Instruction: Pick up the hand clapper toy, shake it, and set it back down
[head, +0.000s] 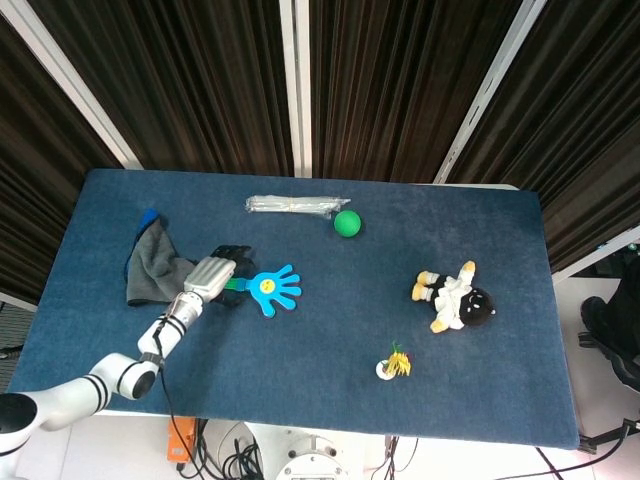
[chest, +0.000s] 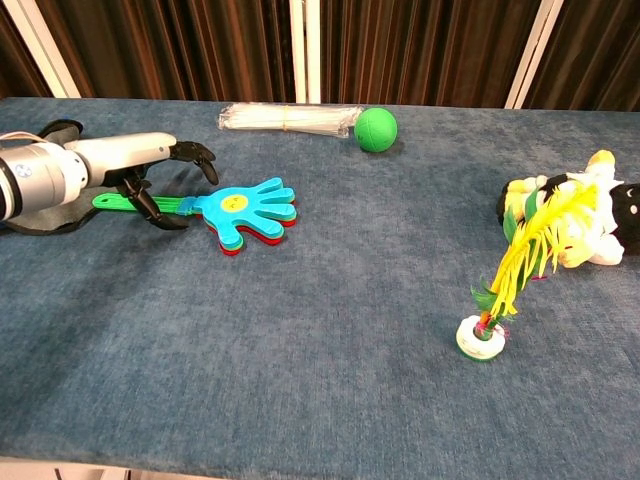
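The hand clapper toy (head: 271, 288) lies flat on the blue table, its blue palm (chest: 246, 206) pointing right and its green handle (chest: 150, 205) pointing left. My left hand (head: 212, 272) hovers low over the handle, just left of the blue palm. In the chest view the left hand (chest: 150, 162) has dark fingers arched above the handle and the thumb down beside it, spread and not closed on it. The right hand shows in neither view.
A grey cloth (head: 150, 262) lies left of the hand. At the back sit a clear bundle of sticks (chest: 290, 118) and a green ball (chest: 376, 129). On the right lie a plush doll (chest: 580, 225) and a feathered shuttlecock (chest: 500, 290).
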